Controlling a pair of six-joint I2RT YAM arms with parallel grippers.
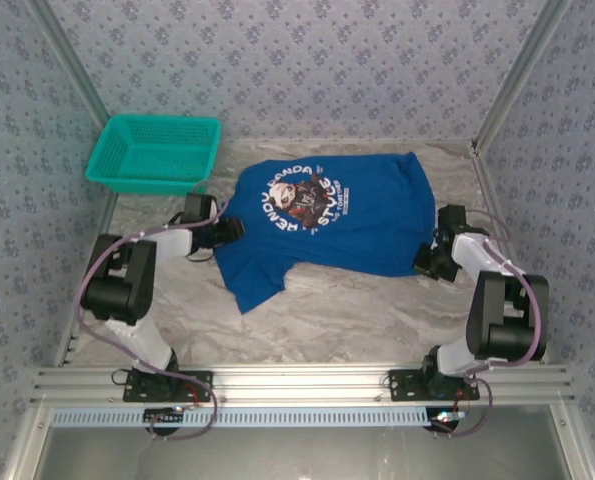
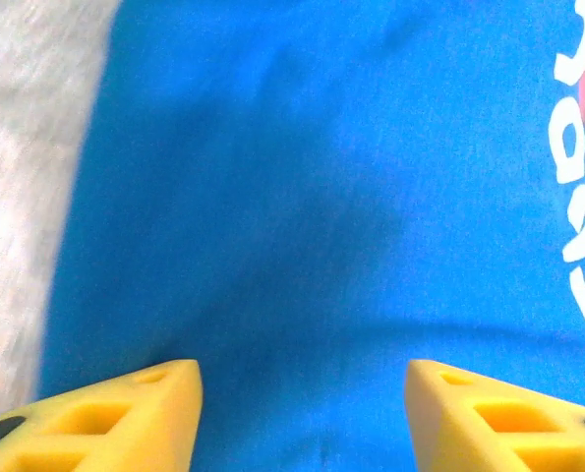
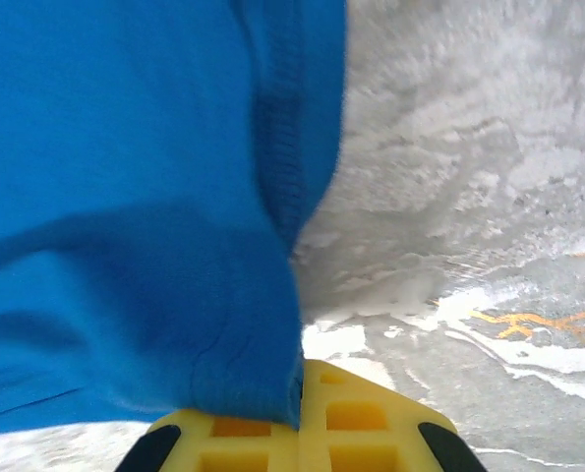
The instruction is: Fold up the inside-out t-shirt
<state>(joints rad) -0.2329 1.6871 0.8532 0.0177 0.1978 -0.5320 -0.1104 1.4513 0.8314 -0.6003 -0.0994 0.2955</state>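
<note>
- The inside-out t-shirt [image 1: 327, 225] is spread flat on the marble-patterned table [image 1: 357, 310], between the two claws, with its white print turned up.
- Its long axis is judged to run from one claw to the other, across the table. A loose flap hangs off toward the arm bases on the left claw's side.
- The right gripper [image 3: 300, 413] is seen pressed together on the shirt. A bunched blue edge with a stitched seam is pinched between its yellow fingers [image 3: 361, 423], and bare table lies just past them on the outer side.
- The left gripper [image 2: 302, 413] is held with its fingers [image 2: 125, 418] well apart above the cloth. Blue fabric lies directly ahead of and below it, the print's lettering is off to one side, and the shirt's border with bare table is off to the other. No cloth is seen caught between these fingers.
- The fold is judged to depend on both ends being held. One end is secured by the right claw, while the end nearest the left claw is not yet gripped.
- A teal basket [image 1: 155, 152] stands beyond the left claw, apart from the shirt.
</note>
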